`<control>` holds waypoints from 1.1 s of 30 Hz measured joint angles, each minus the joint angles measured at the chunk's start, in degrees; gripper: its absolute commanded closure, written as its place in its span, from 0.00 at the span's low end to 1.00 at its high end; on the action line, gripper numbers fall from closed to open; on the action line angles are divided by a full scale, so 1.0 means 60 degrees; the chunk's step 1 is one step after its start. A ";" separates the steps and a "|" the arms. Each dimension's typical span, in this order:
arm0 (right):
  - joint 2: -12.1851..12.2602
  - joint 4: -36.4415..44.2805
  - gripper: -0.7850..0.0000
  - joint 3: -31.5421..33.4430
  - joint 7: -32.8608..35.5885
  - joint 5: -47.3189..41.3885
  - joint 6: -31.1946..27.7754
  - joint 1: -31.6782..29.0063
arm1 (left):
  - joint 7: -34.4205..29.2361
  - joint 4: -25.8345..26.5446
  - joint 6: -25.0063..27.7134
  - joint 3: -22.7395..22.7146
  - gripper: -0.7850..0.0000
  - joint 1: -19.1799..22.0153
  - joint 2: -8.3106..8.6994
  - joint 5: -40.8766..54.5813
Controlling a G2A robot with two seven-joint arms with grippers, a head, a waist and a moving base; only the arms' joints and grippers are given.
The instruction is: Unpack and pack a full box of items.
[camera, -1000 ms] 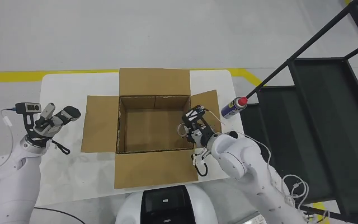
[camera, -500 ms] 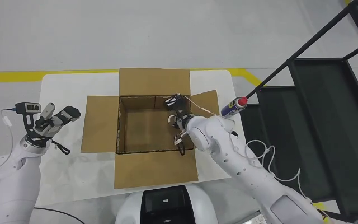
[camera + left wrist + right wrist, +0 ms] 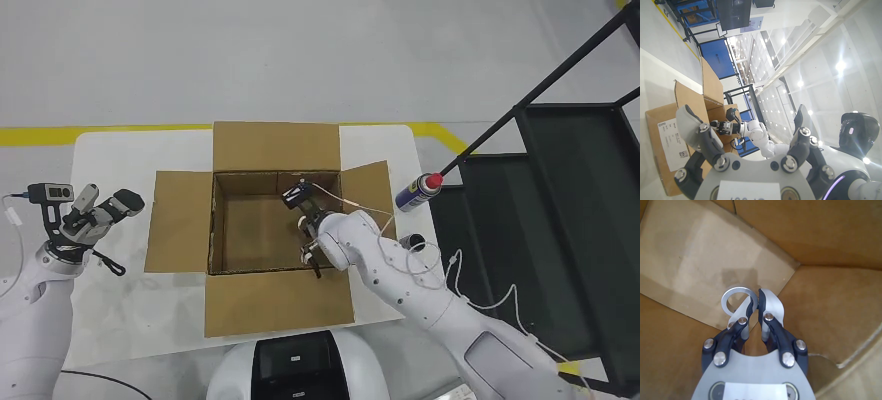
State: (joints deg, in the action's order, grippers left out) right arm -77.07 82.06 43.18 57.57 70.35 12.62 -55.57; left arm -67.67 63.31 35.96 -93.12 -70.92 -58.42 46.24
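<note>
The open cardboard box (image 3: 275, 132) stands mid-table with its flaps spread. My right gripper (image 3: 307, 224) is down inside it, near the right wall. In the right wrist view this gripper (image 3: 755, 302) is shut on the rim of a pale ring (image 3: 728, 296), which looks like a roll of clear tape, over the bare box floor (image 3: 696, 247) close to a corner. My left gripper (image 3: 106, 200) sits over the table's left edge, well clear of the box. Its fingers (image 3: 687, 117) are spread open with nothing between them.
A blue spray can with a red cap (image 3: 418, 190) lies on the table right of the box. A dark metal rack (image 3: 560, 210) stands beyond the table's right edge. Bare white tabletop (image 3: 130, 290) shows left of the box. The box's side carries a label (image 3: 672, 140).
My right arm has swung from the box's right flap leftward and in over the box's interior, still shut on the ring. The left arm has not moved.
</note>
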 measured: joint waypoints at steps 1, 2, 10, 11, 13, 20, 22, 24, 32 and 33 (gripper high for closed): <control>-0.0018 -0.0062 1.00 -0.0020 0.0004 0.0011 0.0001 -0.0008 | 0.0000 0.0000 0.0000 0.0000 0.00 0.0000 0.0000 0.0000; -0.0047 -0.0154 1.00 -0.0044 0.0007 0.0004 0.0006 -0.0003 | 0.0000 0.0000 0.0000 0.0000 0.00 0.0000 0.0000 0.0000; -0.0291 -0.0762 0.64 -0.0187 -0.0031 -0.0166 0.0105 0.0251 | 0.0000 0.0000 0.0000 0.0000 0.00 0.0000 0.0000 0.0000; -0.0330 -0.0859 0.06 -0.0203 -0.0014 -0.0193 0.0154 0.0297 | 0.0000 0.0000 0.0000 0.0000 0.00 0.0000 0.0000 0.0000; -0.0383 -0.0994 0.00 -0.0230 0.0024 -0.0202 0.0213 0.0356 | 0.0000 0.0000 0.0000 0.0000 0.00 0.0000 0.0000 0.0000; -0.0318 -0.0065 0.00 0.0295 0.0068 -0.0351 0.0354 -0.0123 | 0.0000 0.0000 0.0000 0.0000 0.00 0.0000 0.0000 0.0000; -0.0182 0.0743 0.00 0.0692 0.0168 -0.0380 0.0250 -0.0547 | 0.0000 0.0000 0.0000 0.0000 0.00 0.0000 0.0000 0.0000; 0.0018 0.1875 0.00 0.1250 0.0354 -0.0345 0.0009 -0.1192 | 0.0000 0.0000 0.0000 0.0000 0.00 0.0000 0.0000 0.0000; 0.0730 0.6717 0.00 0.4274 0.0540 -0.2334 -0.2454 -0.4430 | 0.0000 0.0000 0.0000 0.0000 0.00 0.0000 0.0000 0.0000; 0.0786 0.7075 0.00 0.4678 0.0409 -0.2726 -0.2792 -0.4766 | 0.0000 0.0000 0.0000 0.0000 0.00 0.0000 0.0000 0.0000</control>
State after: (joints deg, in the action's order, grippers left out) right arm -72.35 124.51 71.25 60.02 53.99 -4.13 -84.17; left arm -67.67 63.31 35.96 -93.12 -70.92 -58.42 46.24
